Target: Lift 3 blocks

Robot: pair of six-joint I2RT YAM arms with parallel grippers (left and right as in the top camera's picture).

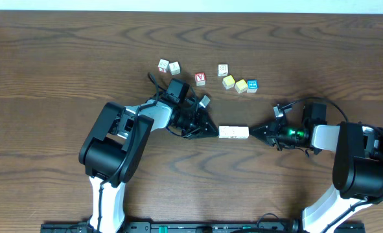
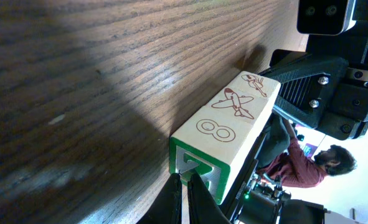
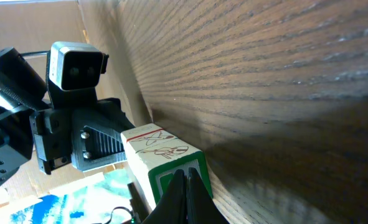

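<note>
Three whitish-cream blocks (image 1: pixel 233 133) stand end to end in one short row near the table's middle. My left gripper (image 1: pixel 215 131) is shut, its tip pressed against the row's left end. The right gripper (image 1: pixel 253 133) is shut too and presses the opposite end. In the left wrist view the blocks (image 2: pixel 233 118) show red airplane drawings and a figure eight on top, and my left gripper (image 2: pixel 185 179) meets a green-framed end face. In the right wrist view the blocks (image 3: pixel 162 152) show another green-framed end against my right gripper (image 3: pixel 187 176). Whether the row touches the table I cannot tell.
Behind the row lie loose cubes: two white lettered ones (image 1: pixel 168 66), a red one (image 1: pixel 201 79), a white one (image 1: pixel 223 70), two yellow ones (image 1: pixel 234 84) and a blue one (image 1: pixel 252 85). A small pale cube (image 1: pixel 205 100) sits close to the left arm.
</note>
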